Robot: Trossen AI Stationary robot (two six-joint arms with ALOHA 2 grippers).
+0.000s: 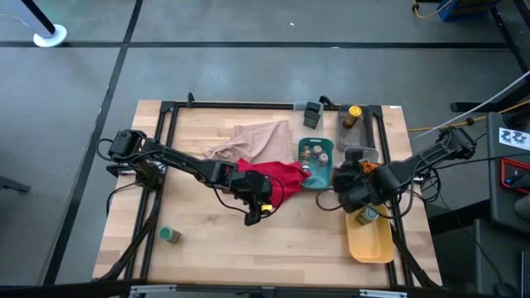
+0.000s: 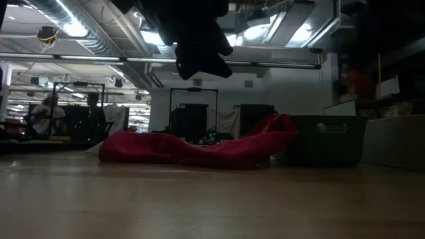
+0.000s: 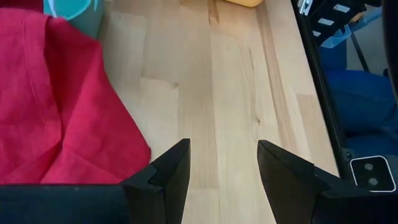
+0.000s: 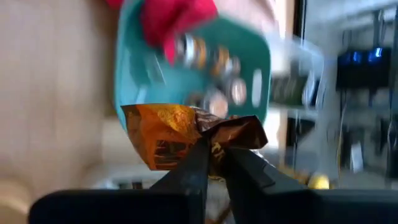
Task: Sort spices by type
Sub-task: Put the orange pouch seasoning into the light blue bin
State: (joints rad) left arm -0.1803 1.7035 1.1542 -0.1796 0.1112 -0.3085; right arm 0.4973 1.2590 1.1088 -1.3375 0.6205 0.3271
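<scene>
A pale wooden table [image 1: 215, 240] framed by black rails stands on a grey floor. At table height, the room behind is a dim workshop with ceiling ducts, strip lights, dark racks and two people seated far off on one side.

A crumpled red cloth [image 1: 277, 178] lies near the table's middle, its edge draped into a teal plastic tray [image 1: 325, 175]. A rumpled beige cloth [image 1: 252, 139] lies just behind the red one. Beside the teal tray sits a clear tray [image 1: 358, 136], and a yellow tray [image 1: 373, 240] lies near the front right corner.

Several small round jars with grey lids [image 1: 314, 152] stand in the teal tray. A bottle with a yellow cap [image 1: 354, 112] is in the clear tray. One small round jar with a green lid [image 1: 170, 235] stands alone on the bare wood near the front left corner, well apart from everything else. What looks like another small jar [image 1: 366, 217] sits at the yellow tray's far end.

The right gripper [image 4: 214, 163] hovers between the teal and yellow trays, its fingers [image 4: 245, 171] pinching a crinkly brown-orange foil sachet [image 4: 177, 134] by one twisted end. The sachet is glossy, creased and hangs clear of the table.

The left gripper [image 3: 222, 171] is over bare wood just beside the red cloth's front edge, fingers [image 3: 171, 171] spread and holding nothing.
</scene>
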